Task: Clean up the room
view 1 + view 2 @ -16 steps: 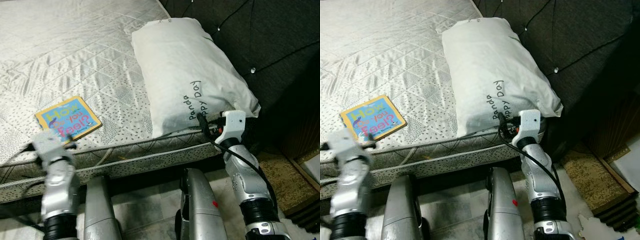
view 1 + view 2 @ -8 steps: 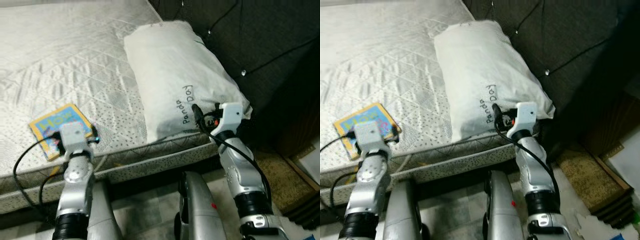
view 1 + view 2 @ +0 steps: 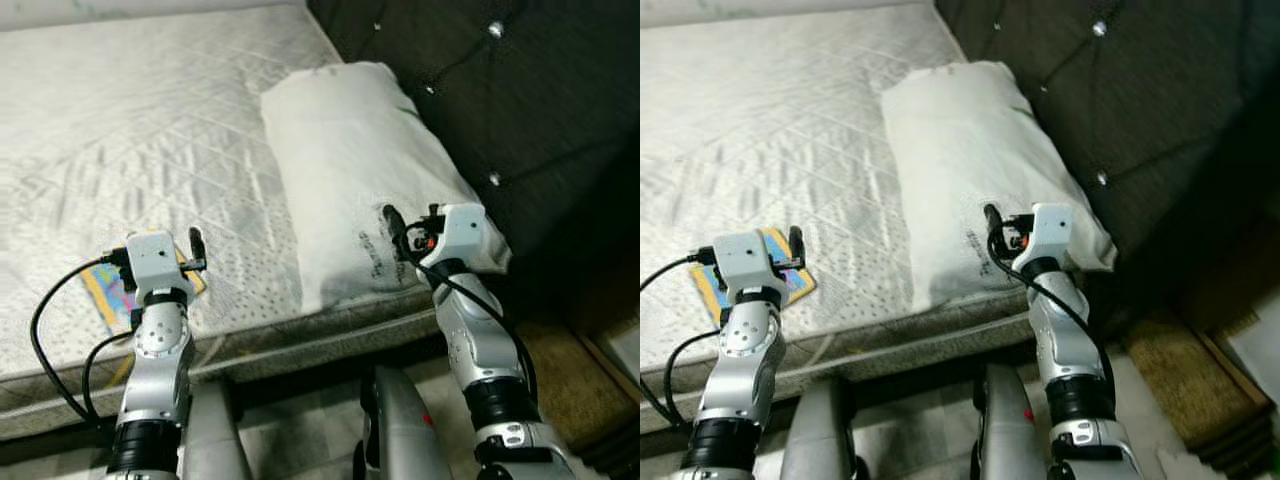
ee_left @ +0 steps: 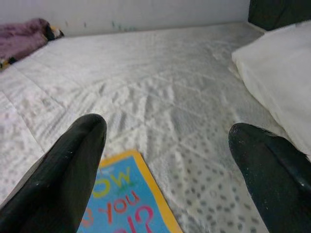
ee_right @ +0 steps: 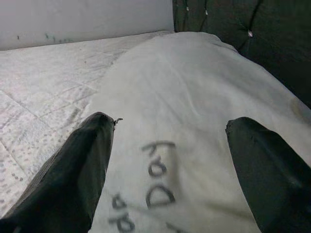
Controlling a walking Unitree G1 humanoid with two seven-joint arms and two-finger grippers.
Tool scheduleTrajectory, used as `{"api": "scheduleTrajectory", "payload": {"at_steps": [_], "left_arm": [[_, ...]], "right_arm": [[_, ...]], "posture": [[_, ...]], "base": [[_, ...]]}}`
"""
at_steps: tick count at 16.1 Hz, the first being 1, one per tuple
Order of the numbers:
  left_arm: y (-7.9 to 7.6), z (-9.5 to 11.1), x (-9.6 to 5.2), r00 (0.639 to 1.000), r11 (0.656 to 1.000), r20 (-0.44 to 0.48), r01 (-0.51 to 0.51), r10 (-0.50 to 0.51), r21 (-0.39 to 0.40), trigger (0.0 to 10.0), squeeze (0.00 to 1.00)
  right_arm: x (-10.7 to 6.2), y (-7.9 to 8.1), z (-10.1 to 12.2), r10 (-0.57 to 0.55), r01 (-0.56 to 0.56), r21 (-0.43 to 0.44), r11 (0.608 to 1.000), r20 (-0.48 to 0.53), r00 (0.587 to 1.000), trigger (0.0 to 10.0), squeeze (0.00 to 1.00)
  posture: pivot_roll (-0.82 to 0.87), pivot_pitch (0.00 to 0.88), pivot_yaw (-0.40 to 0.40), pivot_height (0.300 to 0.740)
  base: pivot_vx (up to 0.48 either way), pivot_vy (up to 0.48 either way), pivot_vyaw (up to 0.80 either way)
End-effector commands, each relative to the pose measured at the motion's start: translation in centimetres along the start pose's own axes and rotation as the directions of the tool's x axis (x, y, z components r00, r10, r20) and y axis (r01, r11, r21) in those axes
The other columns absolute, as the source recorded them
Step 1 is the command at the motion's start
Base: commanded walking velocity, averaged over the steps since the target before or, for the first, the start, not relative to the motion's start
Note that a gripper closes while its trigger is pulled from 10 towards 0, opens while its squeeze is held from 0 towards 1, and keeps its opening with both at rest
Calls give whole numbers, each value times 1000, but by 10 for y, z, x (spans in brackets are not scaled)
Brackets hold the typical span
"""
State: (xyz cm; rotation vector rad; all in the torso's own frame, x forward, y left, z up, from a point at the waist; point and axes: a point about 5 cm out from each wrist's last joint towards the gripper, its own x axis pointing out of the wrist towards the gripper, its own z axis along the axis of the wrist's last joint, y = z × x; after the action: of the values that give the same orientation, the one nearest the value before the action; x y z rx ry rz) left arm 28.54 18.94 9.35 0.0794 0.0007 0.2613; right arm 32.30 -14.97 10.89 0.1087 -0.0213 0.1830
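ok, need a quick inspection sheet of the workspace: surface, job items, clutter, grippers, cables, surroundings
Surface: quilted white mattress, bare, no sheet.
Job's things: children's book flat near the mattress's front edge; white pillow with handwriting, lying against the headboard.
Clutter: purple cloth at the far side of the mattress.
Grippers: left gripper open, over the book; right gripper open, over the pillow's near end.
Cables: black cable looping off the left wrist; another along the right forearm.
Surroundings: dark tufted headboard on the robot's right; white wall beyond the mattress; tiled floor below.
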Motion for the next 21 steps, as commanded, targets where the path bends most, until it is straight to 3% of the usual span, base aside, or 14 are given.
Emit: {"api": "scheduleTrajectory", "payload": {"at_steps": [1,8,14,17,21], "left_arm": [[-3,-1,1,1000,1000,5,21,-21,18,10000,0],[-19,10,4,991,991,85,99,-106,88,10000,0],[-21,7,2,988,990,79,126,-131,68,10000,0],[-21,5,3,990,990,65,121,-126,69,10000,0],[-21,4,3,989,990,61,132,-134,41,10000,0]], "right_arm": [[2,0,2,-5,5,5,1000,15,1000,10000,0],[4,-5,2,-46,46,-20,999,12,999,10000,0],[0,-8,-1,-68,70,-59,996,23,997,10000,0],[0,-11,-2,-77,79,-71,994,21,997,10000,0],[0,-10,-3,-76,78,-72,994,17,997,10000,0]], "posture": [[-36,0,15,661],[-37,0,18,707],[-35,0,20,707],[-35,0,18,737],[-34,0,11,740]], "base": [[0,0,0],[0,0,0],[0,0,0],[0,0,0],[0,0,0]]}}
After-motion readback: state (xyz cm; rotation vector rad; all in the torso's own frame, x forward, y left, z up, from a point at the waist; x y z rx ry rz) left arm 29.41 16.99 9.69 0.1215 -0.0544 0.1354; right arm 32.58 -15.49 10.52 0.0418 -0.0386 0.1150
